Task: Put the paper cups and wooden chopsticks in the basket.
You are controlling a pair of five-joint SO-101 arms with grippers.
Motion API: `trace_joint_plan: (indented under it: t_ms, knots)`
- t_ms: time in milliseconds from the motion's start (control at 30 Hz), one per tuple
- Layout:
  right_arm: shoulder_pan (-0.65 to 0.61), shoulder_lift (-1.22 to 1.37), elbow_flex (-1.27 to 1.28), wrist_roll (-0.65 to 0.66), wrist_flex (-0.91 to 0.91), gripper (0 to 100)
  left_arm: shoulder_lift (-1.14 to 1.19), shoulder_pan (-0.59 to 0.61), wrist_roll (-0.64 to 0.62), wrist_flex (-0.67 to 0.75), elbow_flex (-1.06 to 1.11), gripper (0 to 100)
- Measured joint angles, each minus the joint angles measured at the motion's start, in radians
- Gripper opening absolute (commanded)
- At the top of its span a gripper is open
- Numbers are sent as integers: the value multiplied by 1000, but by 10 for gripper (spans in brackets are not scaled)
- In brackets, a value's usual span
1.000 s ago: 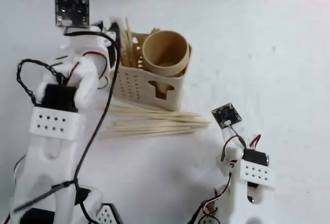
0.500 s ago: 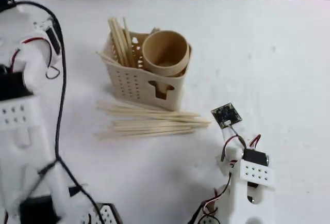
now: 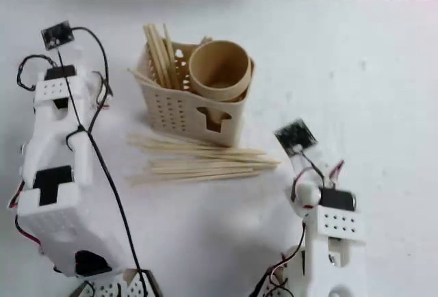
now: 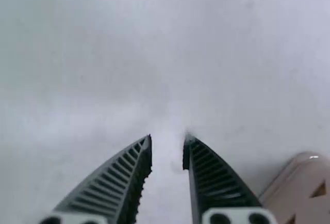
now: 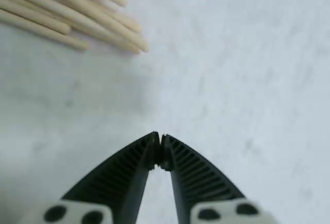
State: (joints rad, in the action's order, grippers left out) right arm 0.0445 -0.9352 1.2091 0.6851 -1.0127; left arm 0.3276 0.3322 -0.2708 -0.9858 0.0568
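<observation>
A white worktop (image 3: pixel 356 57) seen from above, with one arm at each side. Near the middle stands a pale perforated basket (image 3: pixel 195 115). Its right half holds tan paper cups (image 3: pixel 220 70), mouth up, seemingly two nested, though the rims sit too close to be sure. Its left half holds a bundle of wooden chopsticks (image 3: pixel 157 54), standing on end and leaning toward the far edge.

Just in front of the basket, a loose pile of chopsticks (image 3: pixel 202 160) lies flat, long axis running left to right, parallel to the basket's near wall, with one end toward the right arm (image 3: pixel 321 208).

The left claw (image 4: pixel 167 149) is slightly parted and empty above bare worktop, with a basket corner beside it. The right claw (image 5: pixel 159 149) is clenched on nothing, with chopstick ends near its tips.

Broad open worktop lies right of the basket.
</observation>
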Motion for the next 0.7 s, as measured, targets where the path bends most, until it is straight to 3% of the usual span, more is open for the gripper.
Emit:
trace_joint_plan:
  t_ms: [167, 333, 500, 700]
  knots:
    - [-242, 5, -293, -43, -238, 166, 14, 23, 0, 74, 12, 121]
    - [-568, 146, -423, -66, -282, 169, 31, 25, -3, 147, 54, 121]
    - [-798, 419, -439, -66, -138, 166, 31, 25, -3, 169, 72, 121]
    - [-853, 658, -439, 9, 28, 166, 31, 28, -3, 169, 72, 121]
